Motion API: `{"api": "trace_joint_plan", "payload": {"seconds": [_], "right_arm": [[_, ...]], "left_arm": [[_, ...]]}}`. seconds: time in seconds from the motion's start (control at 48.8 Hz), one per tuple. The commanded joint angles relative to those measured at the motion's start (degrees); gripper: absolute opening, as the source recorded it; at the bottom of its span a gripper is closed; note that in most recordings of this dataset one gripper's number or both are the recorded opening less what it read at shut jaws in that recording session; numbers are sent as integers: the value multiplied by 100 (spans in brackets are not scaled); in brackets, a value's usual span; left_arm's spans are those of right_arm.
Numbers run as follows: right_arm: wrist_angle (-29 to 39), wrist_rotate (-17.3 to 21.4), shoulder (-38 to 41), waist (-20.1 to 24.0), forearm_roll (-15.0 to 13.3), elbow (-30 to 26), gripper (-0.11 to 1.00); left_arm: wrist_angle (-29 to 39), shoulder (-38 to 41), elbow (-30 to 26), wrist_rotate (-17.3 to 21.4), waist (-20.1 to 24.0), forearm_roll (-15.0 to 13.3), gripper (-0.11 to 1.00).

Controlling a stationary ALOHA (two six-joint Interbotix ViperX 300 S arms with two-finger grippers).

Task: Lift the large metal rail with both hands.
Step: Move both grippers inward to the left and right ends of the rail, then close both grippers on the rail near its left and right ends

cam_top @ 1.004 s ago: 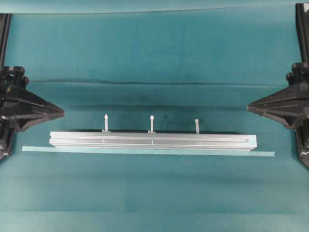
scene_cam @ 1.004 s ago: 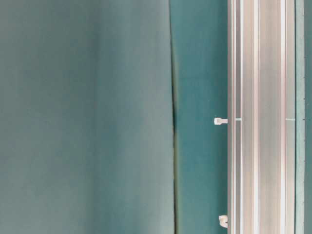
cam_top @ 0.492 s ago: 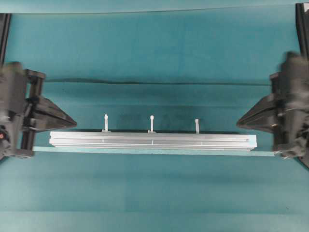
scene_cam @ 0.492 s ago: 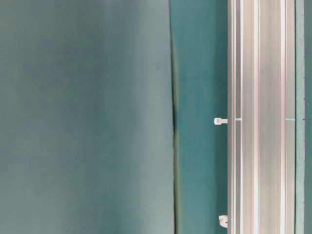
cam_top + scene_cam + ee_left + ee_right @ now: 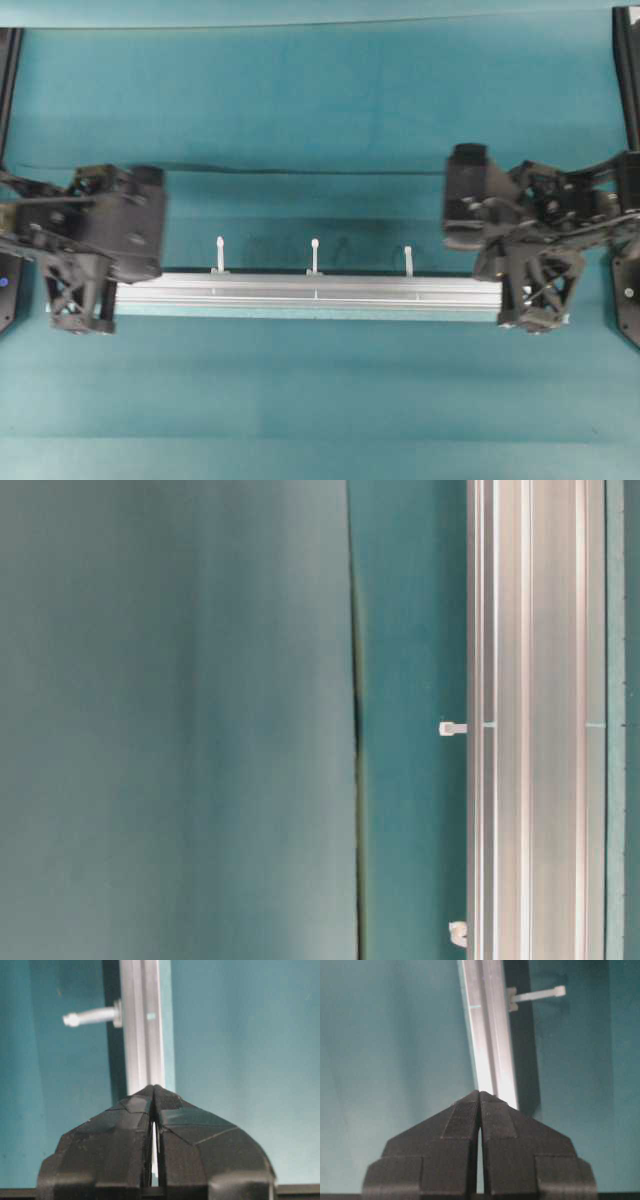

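Rail (image 5: 310, 291) between two arms' jaws

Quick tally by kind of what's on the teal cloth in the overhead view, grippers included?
Large metal rail: 1
White pegs along its far edge: 3
Pale tape strip beside the rail, mostly visible: 1
Black grippers: 2, left gripper and right gripper, one over each rail end
Total: 7
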Motion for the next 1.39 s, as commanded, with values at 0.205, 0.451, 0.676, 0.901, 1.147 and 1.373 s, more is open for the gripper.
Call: {"api": "trace_joint_plan", "payload": {"seconds": [0.205,0.451,0.676,0.901,1.147,1.373], "right_arm": [[-62,-246,457,149,-79,-88,0],[-396,-255,457,158,-141,44,7],[-606,-158,466,132,-141,211,52],[-773,-132,483,149,-246,404,97],[-1037,-141,580,132,-325,475,96],[-1424,-141,791,132,-316,571,96]], "left_arm": [[26,378,-237,-26,9,9,-2],[-334,352,-149,-202,26,18,-2],[-334,413,-53,-413,53,9,1],[-404,510,141,-545,44,9,47],[-861,835,352,-510,70,18,99],[-1547,1397,422,-536,97,18,99]]}}
